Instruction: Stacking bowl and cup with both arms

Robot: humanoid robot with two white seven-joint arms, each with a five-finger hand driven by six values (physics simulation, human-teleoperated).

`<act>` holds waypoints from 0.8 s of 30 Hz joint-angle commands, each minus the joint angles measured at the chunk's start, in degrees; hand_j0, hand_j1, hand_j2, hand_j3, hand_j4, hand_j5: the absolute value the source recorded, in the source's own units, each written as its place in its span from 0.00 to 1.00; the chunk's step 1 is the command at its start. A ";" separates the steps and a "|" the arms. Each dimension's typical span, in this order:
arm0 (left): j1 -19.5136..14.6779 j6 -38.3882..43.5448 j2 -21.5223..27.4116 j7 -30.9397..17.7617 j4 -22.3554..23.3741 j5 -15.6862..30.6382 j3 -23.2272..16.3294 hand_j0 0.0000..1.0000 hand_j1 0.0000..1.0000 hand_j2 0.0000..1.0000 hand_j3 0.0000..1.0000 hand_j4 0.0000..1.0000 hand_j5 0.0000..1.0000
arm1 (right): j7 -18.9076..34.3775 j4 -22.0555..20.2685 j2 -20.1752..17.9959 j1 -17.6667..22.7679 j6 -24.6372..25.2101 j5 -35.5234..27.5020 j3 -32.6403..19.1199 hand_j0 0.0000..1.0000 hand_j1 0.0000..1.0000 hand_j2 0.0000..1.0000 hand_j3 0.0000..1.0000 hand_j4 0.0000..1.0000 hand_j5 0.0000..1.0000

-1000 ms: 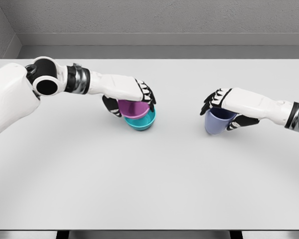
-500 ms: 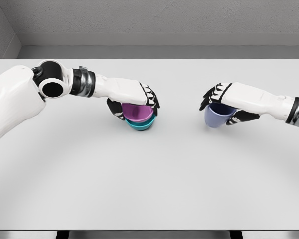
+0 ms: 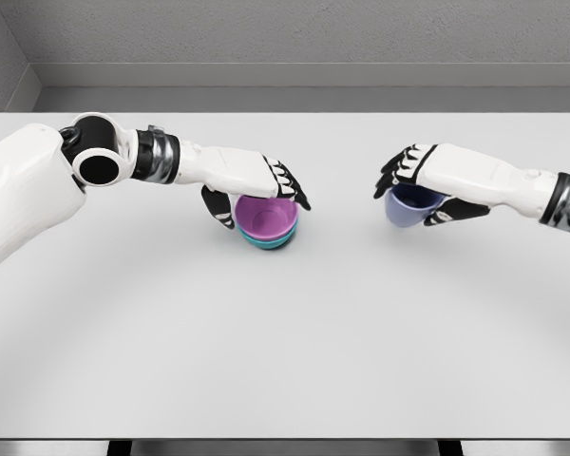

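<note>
A purple bowl (image 3: pixel 264 218) sits nested inside a teal bowl (image 3: pixel 266 243) left of the table's middle. My left hand (image 3: pixel 262 207) hovers over them, its fingers (image 3: pixel 291 183) straightened above the far rim and its thumb (image 3: pixel 218 207) beside the bowl's left wall, loosened from it. To the right, my right hand (image 3: pixel 413 198) is shut from above on a lilac-blue cup (image 3: pixel 406 209) with a dark inside. The cup is held a little above the table and tilted slightly. About a hand's width of table separates the cup from the bowls.
The grey-white table (image 3: pixel 285 332) has its front edge at the bottom of the view. A grey wall runs behind the far edge.
The purple bowl went down into the teal bowl and my left fingers straightened off it. My right hand lifted the cup and carried it slightly left and up.
</note>
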 commanded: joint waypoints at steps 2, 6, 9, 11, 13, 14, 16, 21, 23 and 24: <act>-0.09 0.15 0.10 0.03 -0.06 0.41 0.33 1.00 1.00 1.00 1.00 1.00 1.00 | -0.03 -0.04 0.65 0.00 0.10 -0.39 -0.05 0.67 0.67 0.67 0.67 0.67 0.67; -0.09 0.15 0.81 0.03 -0.76 1.11 2.61 1.00 1.00 1.00 1.00 1.00 1.00 | -0.03 -0.04 1.18 -0.09 0.10 -0.39 -0.05 0.67 0.67 0.67 0.67 0.67 0.67; 0.00 0.15 3.00 0.03 -2.34 2.34 3.06 1.00 1.00 1.00 1.00 1.00 1.00 | -0.03 -0.40 1.44 -0.44 0.10 -0.22 -0.05 0.67 0.67 0.67 0.67 0.67 0.67; 0.09 0.15 4.93 0.03 -3.84 2.43 3.40 1.00 1.00 1.00 1.00 1.00 1.00 | -0.03 -0.48 1.97 -0.70 0.10 -0.22 -0.05 0.67 0.67 0.67 0.67 0.67 0.67; 0.35 0.15 8.18 0.03 -6.47 2.60 4.81 1.00 1.00 1.00 1.00 1.00 1.00 | -0.03 -0.48 2.32 -1.58 0.10 -0.04 0.92 0.67 0.67 0.67 0.67 0.67 0.67; 0.35 0.15 10.81 0.03 -7.09 4.53 4.90 1.00 1.00 1.00 1.00 1.00 1.00 | -0.12 -0.48 2.50 -2.20 0.10 -0.04 1.62 0.67 0.67 0.67 0.67 0.67 0.67; 0.44 0.15 13.72 0.03 -7.88 7.08 6.30 1.00 1.00 1.00 1.00 1.00 1.00 | -0.03 -0.40 2.85 -2.55 0.10 -0.04 1.80 0.67 0.67 0.67 0.67 0.67 0.67; 5.71 0.15 23.48 0.03 -10.78 10.60 17.72 1.00 1.00 1.00 1.00 1.00 1.00 | -0.03 -0.48 3.29 -2.99 0.10 -0.04 1.89 0.67 0.67 0.67 0.67 0.67 0.67; 11.86 0.15 24.71 0.03 -10.34 10.60 26.51 1.00 1.00 1.00 1.00 1.00 1.00 | -0.03 -0.48 3.38 -3.34 0.10 -0.04 2.06 0.67 0.67 0.67 0.67 0.67 0.67; 13.80 0.15 24.71 0.03 -10.08 10.69 29.42 1.00 1.00 1.00 1.00 1.00 1.00 | -0.03 -0.48 3.38 -3.43 0.10 -0.04 2.06 0.67 0.67 0.67 0.67 0.67 0.67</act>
